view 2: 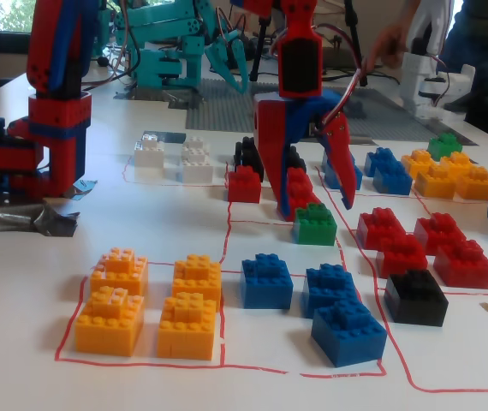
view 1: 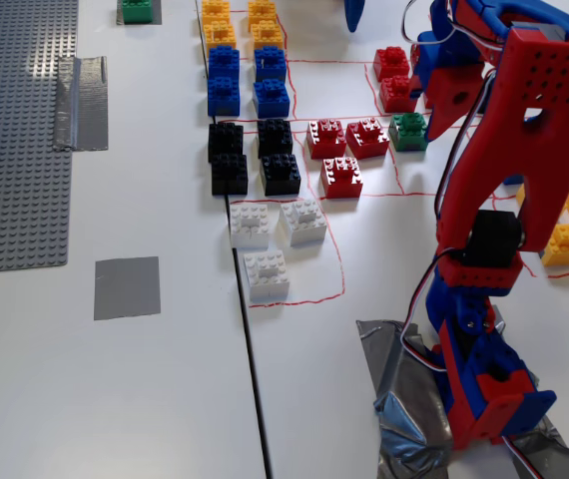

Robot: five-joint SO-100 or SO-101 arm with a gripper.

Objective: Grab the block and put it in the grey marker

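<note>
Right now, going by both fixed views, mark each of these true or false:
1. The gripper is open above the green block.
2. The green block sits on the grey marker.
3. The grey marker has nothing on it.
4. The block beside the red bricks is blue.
1. True: the gripper is open, fingers straddling the green block.
2. False: the block lies among the red bricks, far from the grey marker.
3. True.
4. False: it is green.

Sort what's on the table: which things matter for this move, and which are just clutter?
In play:
green block
grey marker
gripper, fingers open above the block

Lying about:
red bricks
black bricks
white bricks
grey baseplate
</note>
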